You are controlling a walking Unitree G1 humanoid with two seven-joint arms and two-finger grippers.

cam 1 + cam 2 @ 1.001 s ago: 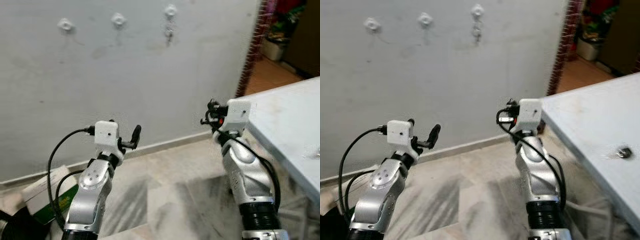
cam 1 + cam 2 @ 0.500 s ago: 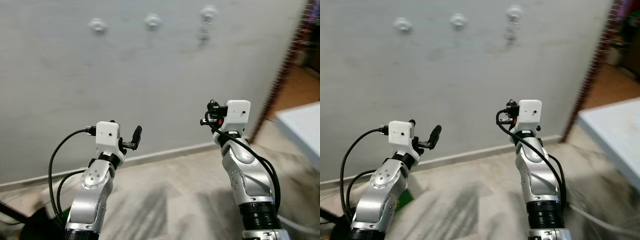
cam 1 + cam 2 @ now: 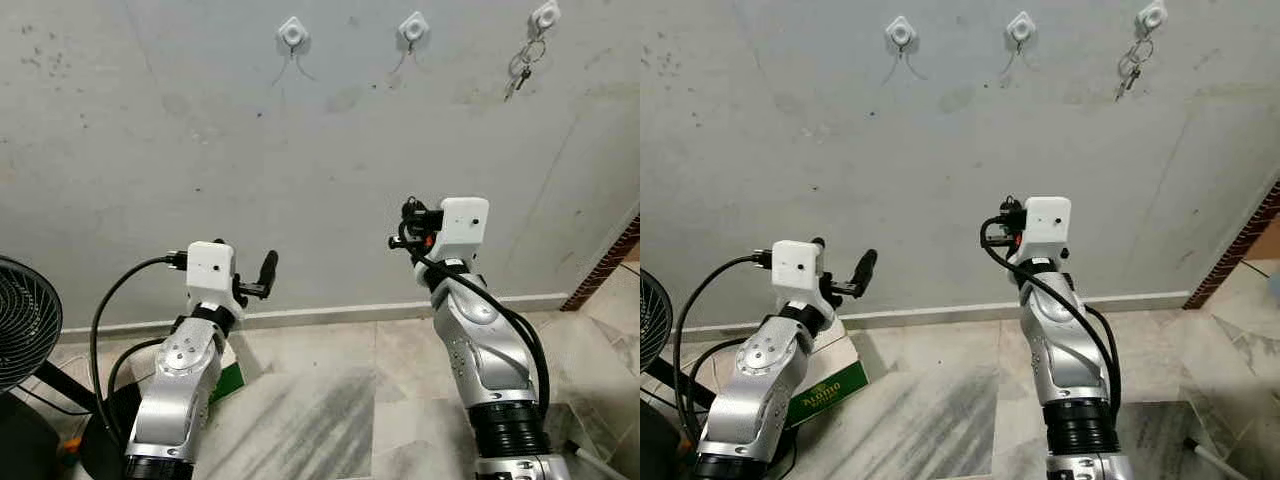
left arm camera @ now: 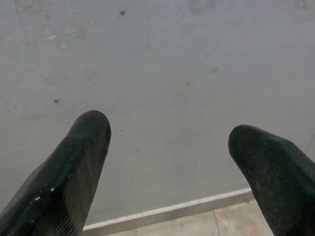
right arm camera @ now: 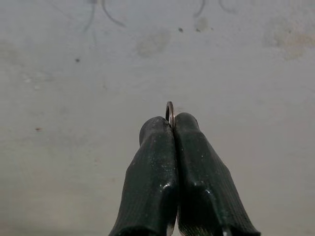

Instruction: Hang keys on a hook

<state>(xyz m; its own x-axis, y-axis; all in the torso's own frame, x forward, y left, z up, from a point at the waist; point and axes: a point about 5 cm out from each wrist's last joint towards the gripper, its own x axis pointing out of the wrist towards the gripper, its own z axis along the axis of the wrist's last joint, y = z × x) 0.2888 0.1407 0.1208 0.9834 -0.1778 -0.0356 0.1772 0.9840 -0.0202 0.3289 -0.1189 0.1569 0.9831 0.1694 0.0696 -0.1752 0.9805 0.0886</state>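
Nearest: both silver arms raised in front of robot, elbows bent, grippers pointing at the wall. Left gripper (image 4: pixel 167 147) is spread wide, nothing btwn its two black fingers (image 4: pixel 78 167); wrist view past them gives bare grey wall and the skirting strip at floor level. A black cable (image 3: pixel 110 310) loops from the white camera block on the left wrist down the arm.

Right gripper (image 5: pixel 171 129) has fingers pressed together, pinching a thin metal key ring (image 5: pixel 170 112); just the ring's top arc pokes out above the tips, edge-on. Rest of the keys hidden behind the fingers, can't tell how many. Gripper sits w/ the wall ahead, well below the hooks.

Floor: pale marbled tiles (image 3: pixel 330 400). A white-and-green box (image 3: pixel 825 385) lies on the floor by the left arm, close to the skirting. Black fan (image 3: pixel 25 320) w/ wire grille stands at far left edge.

Far: grey plastered wall (image 3: pixel 200 150), scuffed and stained. Three white hooks in a row high up: left hook (image 3: pixel 291 31), middle hook (image 3: pixel 413 27), right hook (image 3: pixel 544 15). Left & middle ones bare, thin curved marks on wall under them. A separate bunch of keys (image 3: pixel 522 70) hangs from the right hook. Brick edge (image 3: pixel 605 265) at far right, lower down.
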